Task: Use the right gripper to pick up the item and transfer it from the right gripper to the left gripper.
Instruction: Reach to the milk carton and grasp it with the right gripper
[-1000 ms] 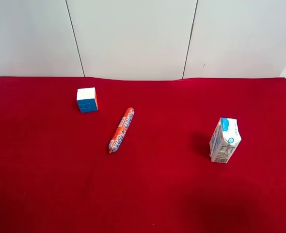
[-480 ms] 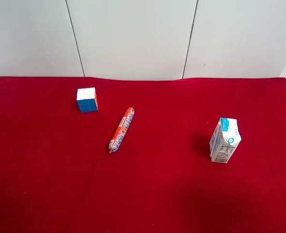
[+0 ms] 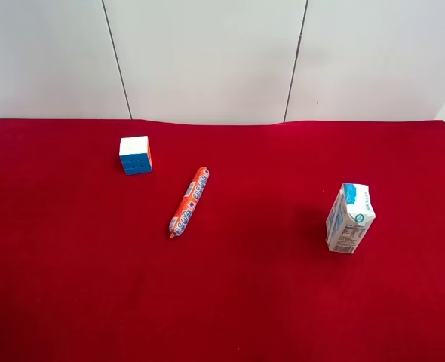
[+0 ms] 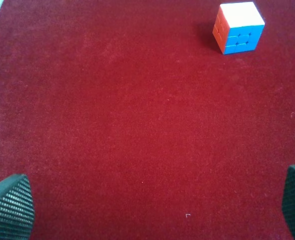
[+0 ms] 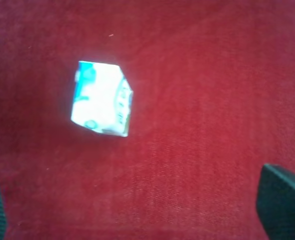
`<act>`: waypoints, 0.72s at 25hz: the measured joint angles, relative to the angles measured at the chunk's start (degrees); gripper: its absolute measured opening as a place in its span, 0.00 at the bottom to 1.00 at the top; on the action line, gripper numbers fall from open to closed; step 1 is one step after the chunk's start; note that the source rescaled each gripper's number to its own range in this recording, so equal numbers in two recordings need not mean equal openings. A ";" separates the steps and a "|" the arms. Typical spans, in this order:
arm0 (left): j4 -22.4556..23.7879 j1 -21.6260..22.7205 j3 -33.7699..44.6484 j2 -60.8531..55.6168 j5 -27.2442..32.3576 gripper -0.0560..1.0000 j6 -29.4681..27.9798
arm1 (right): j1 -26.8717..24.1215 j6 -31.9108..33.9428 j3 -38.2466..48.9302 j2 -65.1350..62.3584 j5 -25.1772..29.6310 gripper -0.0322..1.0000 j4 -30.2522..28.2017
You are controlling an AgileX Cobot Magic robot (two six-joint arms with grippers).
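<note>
No lettering can be read. The small white gable-top carton [image 3: 350,219], right of centre in the high view, bears blue print and a barcode [image 3: 346,243] too small to read. The long orange wrapped sausage [image 3: 189,202], left of centre, carries blurred blue-white marks.

The cloth [image 3: 245,302] over the tabletop is plain deep red. The carton [image 3: 350,218] is white with blue print and a black barcode low on one face. The cube [image 3: 136,155] shows a white top, a blue face and an orange face. The sausage [image 3: 189,202] is orange with white and blue print. The wall [image 3: 207,60] is white with thin dark seams.
</note>
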 joint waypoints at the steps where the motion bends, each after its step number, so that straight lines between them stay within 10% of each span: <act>1: 0.00 0.00 0.00 0.00 0.00 1.00 0.00 | 1.52 0.55 -1.72 2.79 0.56 0.98 -0.05; 18: 0.00 0.00 0.00 0.00 0.00 1.00 0.00 | 9.47 10.44 -14.23 41.77 4.81 0.98 -1.62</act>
